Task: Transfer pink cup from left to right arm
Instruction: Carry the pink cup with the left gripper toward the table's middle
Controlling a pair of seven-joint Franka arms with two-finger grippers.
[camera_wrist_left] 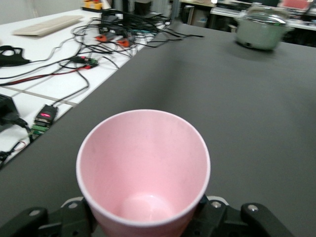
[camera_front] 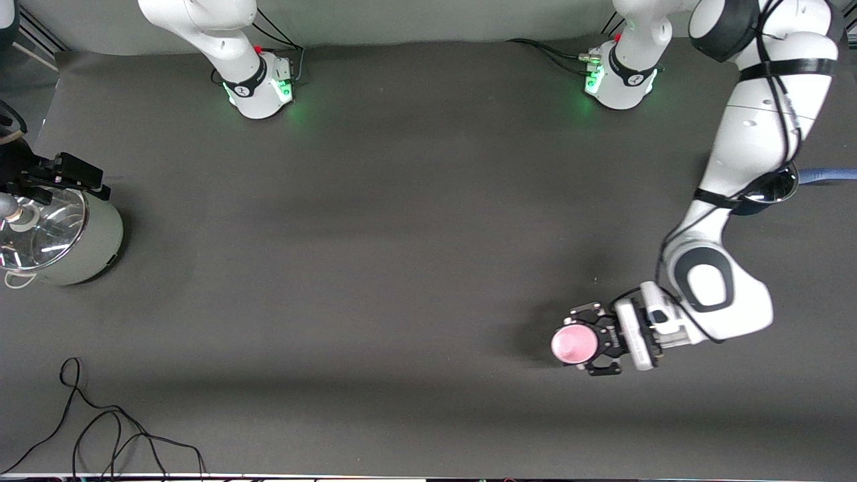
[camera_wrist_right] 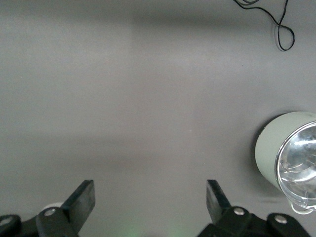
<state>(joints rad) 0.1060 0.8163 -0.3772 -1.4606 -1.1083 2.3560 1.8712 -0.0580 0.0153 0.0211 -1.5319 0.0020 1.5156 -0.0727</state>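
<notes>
The pink cup (camera_front: 574,343) stands upright with its mouth up, held by its sides in my left gripper (camera_front: 584,341), which is shut on it. It hangs well above the dark table toward the left arm's end. In the left wrist view I look down into the pink cup (camera_wrist_left: 143,168); the black fingers (camera_wrist_left: 213,213) press on both sides of it. My right gripper (camera_wrist_right: 150,197) is open with nothing between its fingers, looking down on bare table. Its black hand (camera_front: 63,173) shows over the pot at the right arm's end of the table.
A pale-green pot with a glass lid (camera_front: 63,244) (camera_wrist_right: 291,158) (camera_wrist_left: 259,30) stands at the right arm's end. A loose black cable (camera_front: 100,428) (camera_wrist_right: 281,29) lies near the front edge. A shiny pan with a blue handle (camera_front: 780,189) sits under the left arm.
</notes>
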